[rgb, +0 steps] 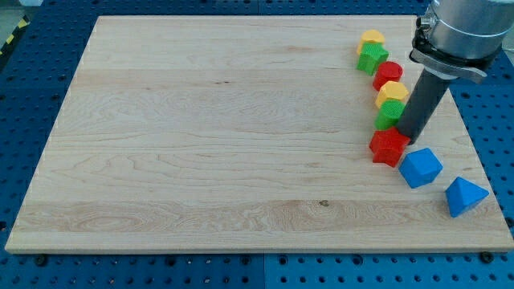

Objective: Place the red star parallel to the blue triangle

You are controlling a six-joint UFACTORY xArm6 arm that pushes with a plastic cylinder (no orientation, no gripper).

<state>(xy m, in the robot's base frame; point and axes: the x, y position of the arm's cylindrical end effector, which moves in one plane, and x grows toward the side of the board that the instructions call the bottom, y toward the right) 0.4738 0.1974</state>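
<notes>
The red star (pixel 389 147) lies near the view's right edge of the wooden board (pixel 201 136). My tip (pixel 411 138) stands just to the star's upper right, touching or nearly touching it. The blue triangle (pixel 465 196) lies at the view's lower right, near the board's corner. A blue cube-like block (pixel 420 167) lies between the star and the triangle, close to the star's lower right.
A line of blocks runs up from the star: a green block (pixel 389 114), a yellow block (pixel 393 93), a red block (pixel 388 75), a green star (pixel 373 57) and a yellow block (pixel 371 38). The arm's body (pixel 458 32) hangs over the upper right corner.
</notes>
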